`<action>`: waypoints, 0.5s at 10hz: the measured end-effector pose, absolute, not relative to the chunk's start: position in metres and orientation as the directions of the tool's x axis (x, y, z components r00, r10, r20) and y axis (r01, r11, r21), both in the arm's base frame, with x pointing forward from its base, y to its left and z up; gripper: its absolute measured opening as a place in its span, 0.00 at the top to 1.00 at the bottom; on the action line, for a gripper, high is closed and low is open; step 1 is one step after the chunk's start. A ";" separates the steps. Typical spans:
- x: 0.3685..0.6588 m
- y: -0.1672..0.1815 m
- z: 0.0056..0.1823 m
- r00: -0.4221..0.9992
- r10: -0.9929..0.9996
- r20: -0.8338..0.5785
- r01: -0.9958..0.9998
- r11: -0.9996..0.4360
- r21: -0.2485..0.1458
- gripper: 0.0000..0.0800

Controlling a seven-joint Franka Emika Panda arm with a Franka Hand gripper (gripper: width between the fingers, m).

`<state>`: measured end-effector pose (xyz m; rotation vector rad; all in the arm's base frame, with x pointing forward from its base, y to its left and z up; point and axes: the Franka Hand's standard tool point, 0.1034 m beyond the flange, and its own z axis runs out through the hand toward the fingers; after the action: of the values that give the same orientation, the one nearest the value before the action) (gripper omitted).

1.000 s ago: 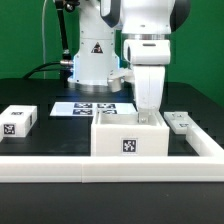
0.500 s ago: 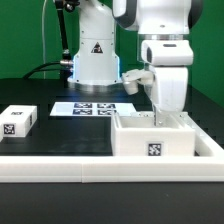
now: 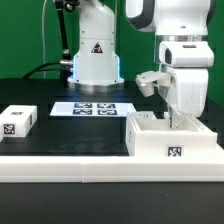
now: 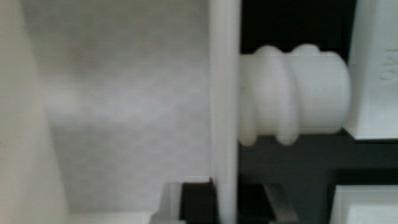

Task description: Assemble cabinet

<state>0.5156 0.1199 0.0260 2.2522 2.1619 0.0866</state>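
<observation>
The cabinet hides the jaws' tips from outside, and the wrist view is blurred.

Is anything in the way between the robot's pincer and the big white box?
No, nothing visible. The pincer reaches down into the cabinet and grips one of its walls, as the wrist view shows. The small block sits far off at the exterior view's left.

A small white block with a black-and-white tag on its front sits on the black tabletop at the exterior view's left. The marker board lies flat farther back, well apart from it. A white rail runs across the tabletop. Green backdrop behind.
</observation>
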 end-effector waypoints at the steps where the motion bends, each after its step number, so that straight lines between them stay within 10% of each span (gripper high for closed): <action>1: 0.515 0.119 0.026 0.041 0.999 0.027 0.998 -0.042 0.051 0.96; 2: 0.515 0.119 0.026 0.041 0.999 0.027 0.998 -0.043 0.051 0.66; 3: 0.516 0.119 0.026 0.042 0.999 0.027 0.998 -0.043 0.051 0.66; 5: 0.516 0.119 0.026 0.042 0.999 0.027 0.998 -0.044 0.051 0.31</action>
<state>0.5156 0.1187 0.0256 2.2548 2.1598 0.0852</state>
